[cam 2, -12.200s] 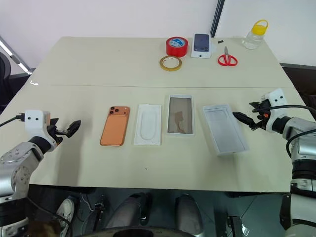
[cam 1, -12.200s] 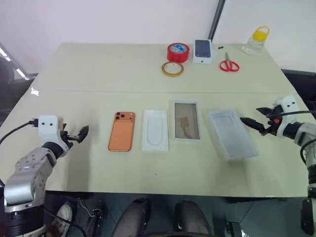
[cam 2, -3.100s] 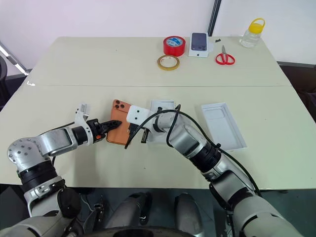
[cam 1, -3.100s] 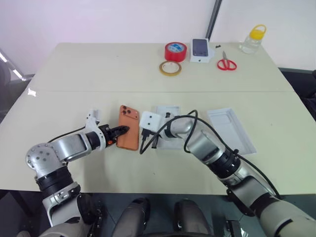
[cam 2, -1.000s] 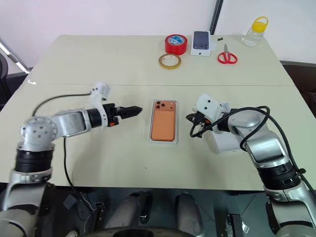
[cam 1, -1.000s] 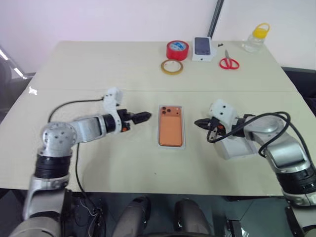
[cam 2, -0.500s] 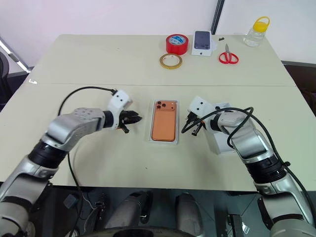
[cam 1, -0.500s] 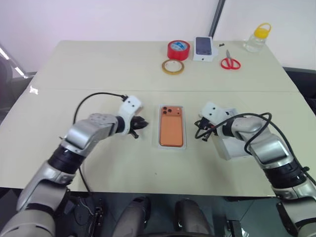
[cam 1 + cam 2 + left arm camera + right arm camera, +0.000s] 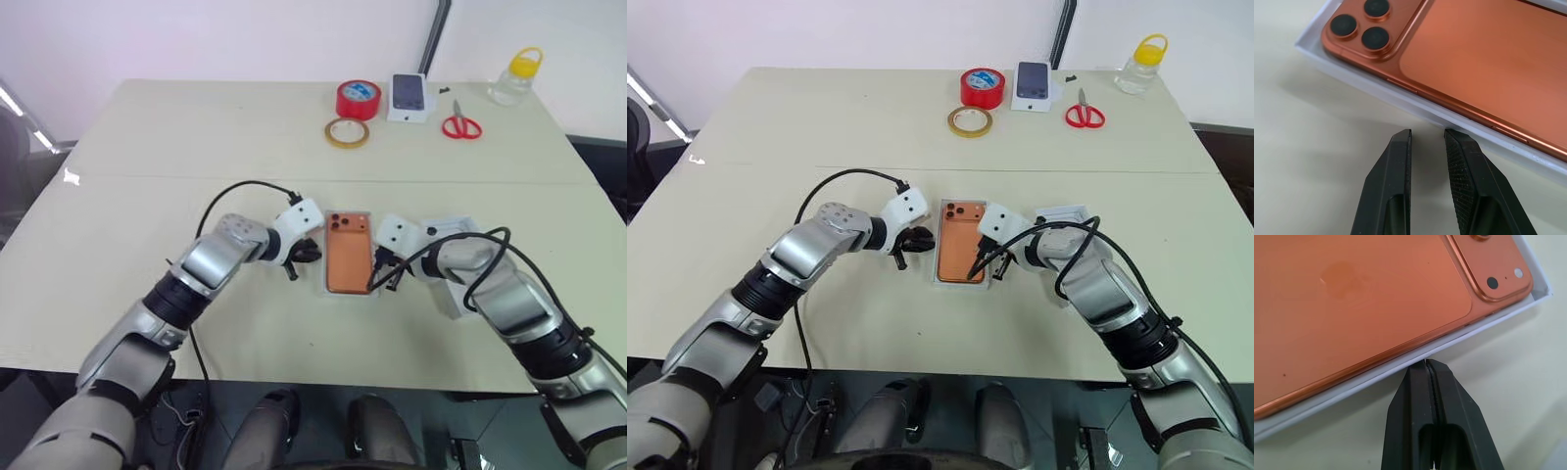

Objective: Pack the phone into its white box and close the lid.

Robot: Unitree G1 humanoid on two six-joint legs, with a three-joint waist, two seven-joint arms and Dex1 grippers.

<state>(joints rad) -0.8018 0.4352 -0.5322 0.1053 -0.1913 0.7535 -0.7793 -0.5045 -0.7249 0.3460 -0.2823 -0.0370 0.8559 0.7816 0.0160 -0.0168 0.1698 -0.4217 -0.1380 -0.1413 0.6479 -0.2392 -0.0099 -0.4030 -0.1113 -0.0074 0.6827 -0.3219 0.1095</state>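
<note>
The phone (image 9: 960, 252) lies camera-side up in the white box (image 9: 939, 280), at the middle of the table (image 9: 823, 127), its long axis running near to far with the lens cluster at the far end. My left gripper (image 9: 917, 244) sits just left of the box's left wall, its fingers (image 9: 1394, 186) parted by a narrow gap and pinching nothing. My right gripper (image 9: 974, 271) sits at the box's right wall, its tips pressed together and right at the rim, holding nothing. The box thus lies between my two tools, each facing one long side.

The lid (image 9: 1066, 217) rests on the table to the right of the box, partly hidden behind my right arm; that arm is the nearer one to it, and I judge the lid the next thing to be fetched.

Compared with a second ago, both grippers have closed in on the box from either side, and my left fingers, then spread wide, have drawn nearly together. The phone and box have not moved.
</note>
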